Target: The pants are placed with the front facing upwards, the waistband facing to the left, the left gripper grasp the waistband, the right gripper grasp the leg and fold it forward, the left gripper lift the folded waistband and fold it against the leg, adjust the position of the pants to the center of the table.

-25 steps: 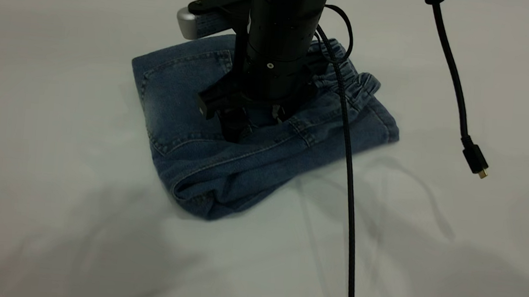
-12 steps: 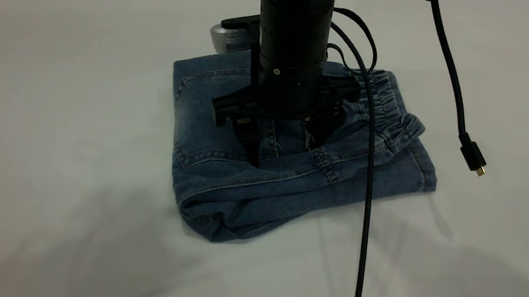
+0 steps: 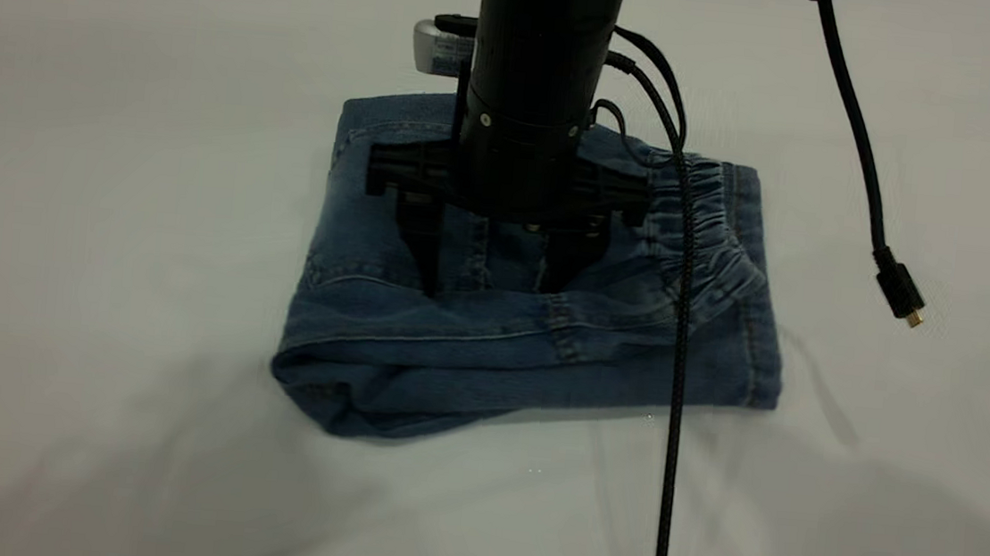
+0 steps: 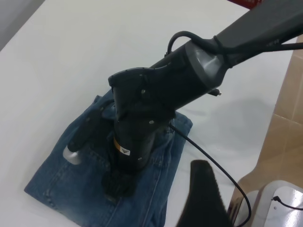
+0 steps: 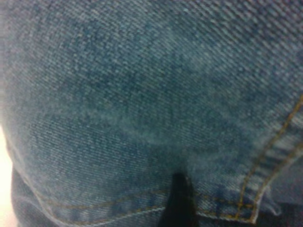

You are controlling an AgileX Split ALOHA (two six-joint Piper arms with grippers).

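Since a moment ago the folded pants (image 3: 535,335) have turned squarer beneath the right end effector (image 3: 496,269), whose wide-spread fingers (image 3: 421,249) press the denim.

The right tool (image 3: 496,265) covers the middle of the folded pants (image 3: 416,361). The arm above it is cut off by the exterior view's top edge. The right wrist view is blurred denim.

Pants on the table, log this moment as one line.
pants: folded on table | right end effector: open, pressing down on pants | left end effector: off to the side
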